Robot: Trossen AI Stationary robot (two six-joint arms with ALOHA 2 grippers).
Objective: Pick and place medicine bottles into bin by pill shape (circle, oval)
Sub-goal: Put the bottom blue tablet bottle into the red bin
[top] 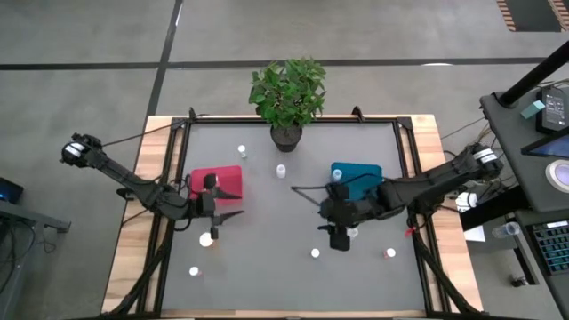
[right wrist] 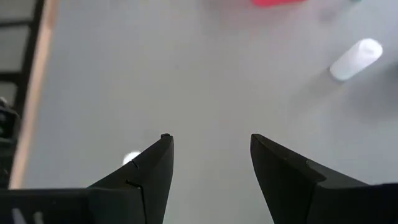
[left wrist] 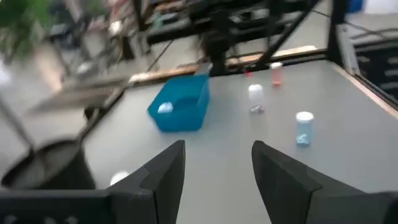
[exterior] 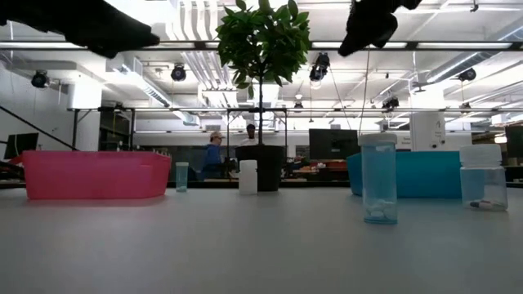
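Counter (top: 293, 204): grey flat surface, on which everything is set.
Potted green plant (top: 287, 93): placed at the middle of the far edge.
Red rectangular bin (top: 216, 182): set on the left half.
Teal-blue rectangular bin (top: 356, 178): set on the right half, well apart from the red rectangular bin.
Small white-capped medicine bottles (top: 281, 170): scattered; one stands between the bins, one (top: 241, 151) behind the red rectangular bin, others (top: 315, 253) near the front edge.

2 dark jointed arms, left arm (top: 133, 182) and right arm (top: 427, 182), carry black wedge-shaped fingers (right wrist: 146, 177) and thin cables.
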